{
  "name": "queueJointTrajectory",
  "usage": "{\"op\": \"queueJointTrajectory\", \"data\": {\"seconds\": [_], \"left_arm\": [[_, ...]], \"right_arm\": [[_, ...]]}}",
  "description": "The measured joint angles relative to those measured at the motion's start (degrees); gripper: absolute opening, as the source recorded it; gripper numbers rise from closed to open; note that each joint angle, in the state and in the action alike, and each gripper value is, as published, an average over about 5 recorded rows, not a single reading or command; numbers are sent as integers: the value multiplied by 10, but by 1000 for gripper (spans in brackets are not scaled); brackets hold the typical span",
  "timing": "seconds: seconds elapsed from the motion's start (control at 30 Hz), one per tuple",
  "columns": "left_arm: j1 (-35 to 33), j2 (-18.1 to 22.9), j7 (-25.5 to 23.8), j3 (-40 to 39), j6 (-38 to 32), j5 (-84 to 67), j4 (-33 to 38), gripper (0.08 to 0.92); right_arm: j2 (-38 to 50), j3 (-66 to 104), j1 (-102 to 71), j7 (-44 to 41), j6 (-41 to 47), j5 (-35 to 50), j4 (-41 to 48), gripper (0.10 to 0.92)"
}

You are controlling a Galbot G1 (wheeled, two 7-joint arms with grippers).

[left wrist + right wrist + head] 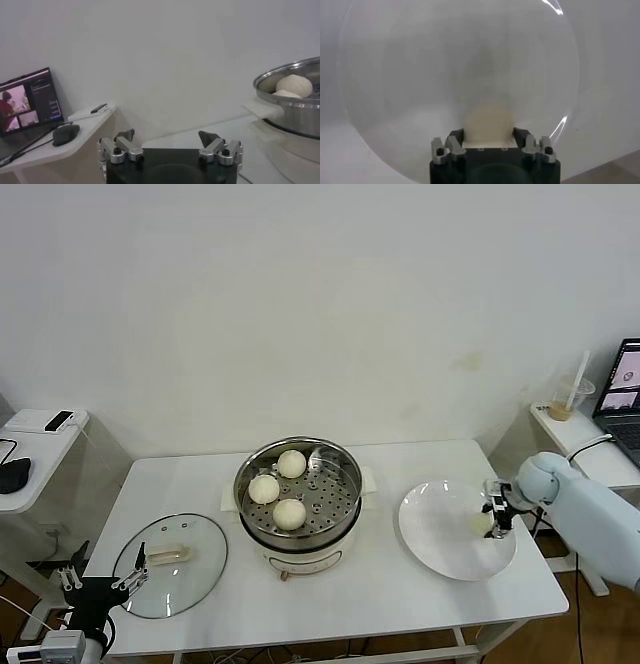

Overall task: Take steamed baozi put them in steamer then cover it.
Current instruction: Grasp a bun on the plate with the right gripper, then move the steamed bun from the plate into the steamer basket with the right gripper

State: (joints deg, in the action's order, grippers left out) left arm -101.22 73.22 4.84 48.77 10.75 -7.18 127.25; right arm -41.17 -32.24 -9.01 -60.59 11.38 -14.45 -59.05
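3 steamed baozi (pixel 277 489) are already seen lying in the steamer (pixel 340 514), which stands well to the left of the right gripper (pixel 494 521). The 4th bun (pixel 481 523) is found between that pincer's fingers, low over the far right part of the white plate (pixel 435 534); in the right wrist view the fingers (pixel 451 142) are set against both flanks of the bun (pixel 489 125), so it is judged to be clamped, though whether it is lifted clear of the plate cannot be told.

Left to be done, by this judgement: 1 bun is to be carried across to the steamer, and the cover (pixel 190 569) is to be set on. The cover lies flat on the table (pixel 400 599), just to the right of the left gripper (pixel 100 581), whose fingers are held apart with nothing between them at the near left corner.

Nothing is seen lying between the right pincer and the steamer save the plate's own rim. A laptop (pixel 625 394) and a drink cup (pixel 570 399) stand on a side table behind the right arm, and a mouse (pixel 66 134) and a phone (pixel 58 420) lie on another side table beyond the left pincer.
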Motion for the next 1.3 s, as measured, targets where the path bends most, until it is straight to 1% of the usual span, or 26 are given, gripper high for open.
{"op": "queueJointTrajectory", "data": {"seconds": [0.33,0.63,0.93,1.3], "left_arm": [[0,-4,0,1,0,-2,3,823],[1,-6,0,1,1,-2,10,823],[2,-8,0,2,1,-2,10,823],[10,-2,0,8,1,0,6,823]], "right_arm": [[28,-74,97,-12,28,63,-73,611],[15,-186,254,3,69,172,-156,622],[-49,-277,367,42,122,289,-209,628],[-167,-335,397,106,193,415,-220,628]]}}
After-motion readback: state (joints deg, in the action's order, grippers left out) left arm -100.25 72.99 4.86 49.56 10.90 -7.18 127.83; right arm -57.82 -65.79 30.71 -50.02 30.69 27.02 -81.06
